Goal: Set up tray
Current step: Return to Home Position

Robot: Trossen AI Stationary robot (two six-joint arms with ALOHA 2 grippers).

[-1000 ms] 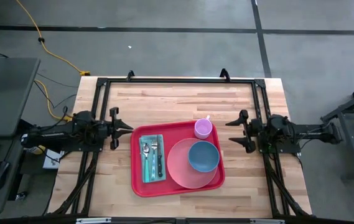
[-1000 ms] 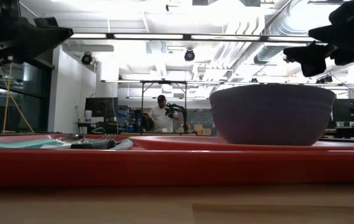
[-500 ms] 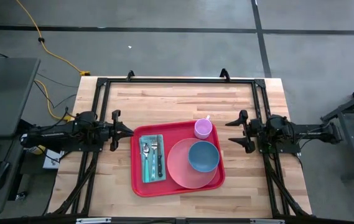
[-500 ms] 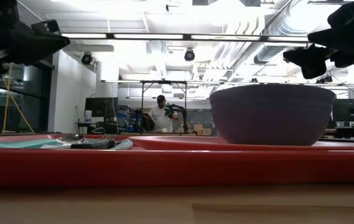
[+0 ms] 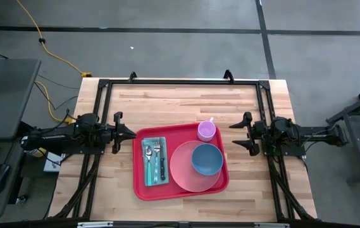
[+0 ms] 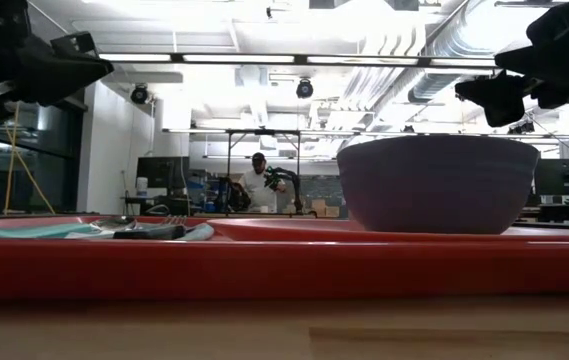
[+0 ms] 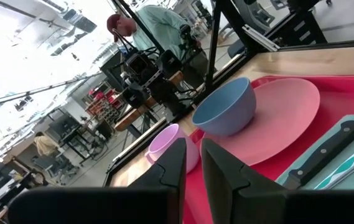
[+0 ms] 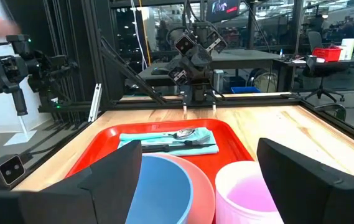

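The left arm (image 5: 66, 135) and right arm (image 5: 306, 135) are built of black, seemingly boxy links. The left tool (image 5: 132, 131) and right tool (image 5: 234, 133) are each formed of two black wedge-shaped fingers (image 7: 226, 180).

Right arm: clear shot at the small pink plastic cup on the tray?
Probably yes: the open right hand sits just off the large red plastic tray, level with the pink cup, nothing between them.
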